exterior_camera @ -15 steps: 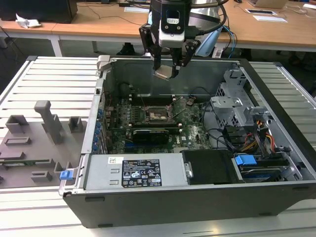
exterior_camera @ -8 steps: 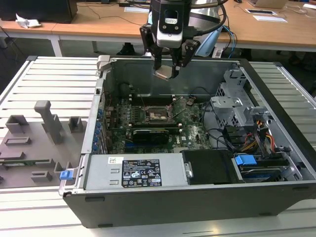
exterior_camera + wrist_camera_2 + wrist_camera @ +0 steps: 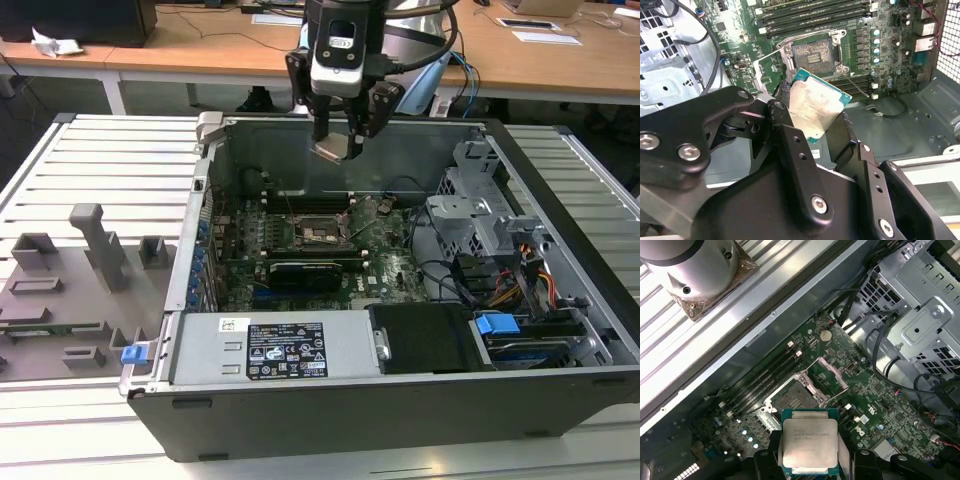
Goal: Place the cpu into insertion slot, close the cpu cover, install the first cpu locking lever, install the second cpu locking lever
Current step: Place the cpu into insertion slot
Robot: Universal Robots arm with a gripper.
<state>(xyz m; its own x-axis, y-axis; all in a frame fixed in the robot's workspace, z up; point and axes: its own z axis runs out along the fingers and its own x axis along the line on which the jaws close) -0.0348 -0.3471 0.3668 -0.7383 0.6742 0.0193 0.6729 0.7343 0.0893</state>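
One cpu (image 3: 332,151), clamped in the gripper (image 3: 340,140) above the open computer case (image 3: 420,420).
Exterior view: the chip hangs well above the insertion slot (image 3: 322,228). Second wrist view: silvery-grey top, green rim, tilted; the fingers (image 3: 782,125) pinch opposite edges. Probably light and stiff, with a fragile underside, so the edges are the safe hold. First wrist view: insertion slot (image 3: 795,399) bare, cpu cover (image 3: 832,372) raised.

Can't see the lower part of the cpu (image 3: 815,102) in the second wrist view: tucked behind the gripper (image 3: 812,117). Can't see the top of the arm (image 3: 340,20) in the exterior view: cut off. Too small there to tell what sits in the insertion slot (image 3: 322,232).
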